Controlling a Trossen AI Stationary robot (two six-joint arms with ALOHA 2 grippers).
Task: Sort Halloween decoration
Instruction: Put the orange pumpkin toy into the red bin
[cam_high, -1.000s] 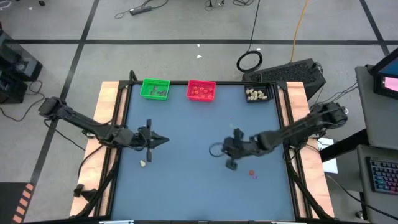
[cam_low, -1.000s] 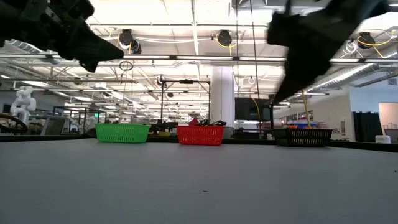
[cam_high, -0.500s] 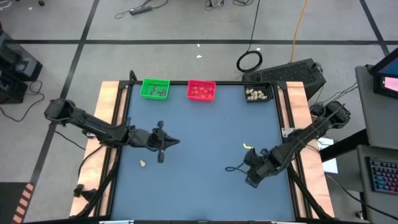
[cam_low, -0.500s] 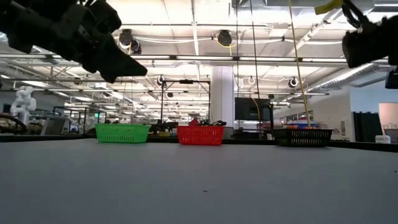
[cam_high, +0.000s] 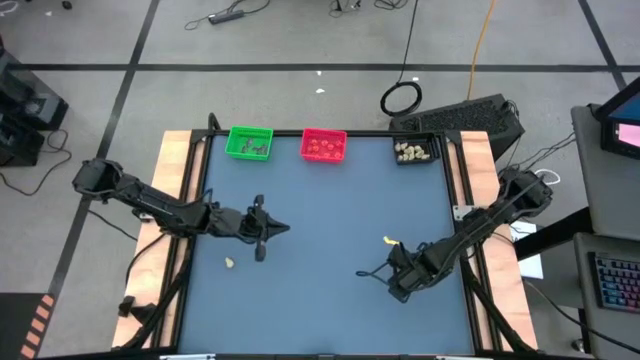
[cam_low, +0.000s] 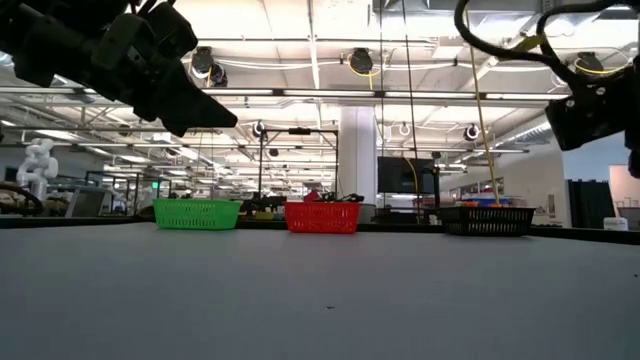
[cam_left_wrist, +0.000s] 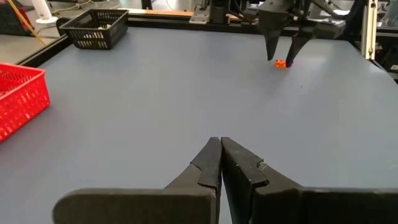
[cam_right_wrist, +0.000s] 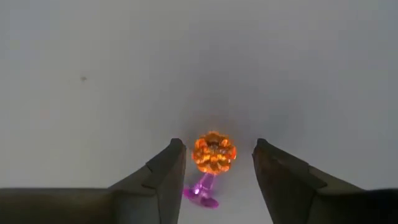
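Item: right gripper (cam_right_wrist: 214, 165), near-right part of the table, fingers partly open and straddling an orange trinket (cam_right_wrist: 214, 152) with a purple trinket (cam_right_wrist: 201, 190) touching it; nothing grasped yet. Handling note, as judgement: the step appears to be a pick of the orange piece; the fingers should descend squarely with the piece centred between them, and close on the orange body alone so that the purple one beside it is not pinched or flicked away. Item: left gripper (cam_left_wrist: 221, 155), mid-left of the table, fingers clenched together on nothing visible, waiting above the surface. Item: cream-white trinket (cam_high: 231, 263), lying loose near the left gripper, on its near side. Item: three trays along the far edge, namely green tray (cam_high: 249, 142) at left, red tray (cam_high: 323, 146) in the middle, black tray (cam_high: 416, 150) at right, each already holding small pieces. Surface: table (cam_high: 320, 210) with a plain blue-grey matte top, smooth, bordered by wooden side rails. Room: a large hall with ceiling lights, a white pillar and benches beyond the far edge; cables on the floor.
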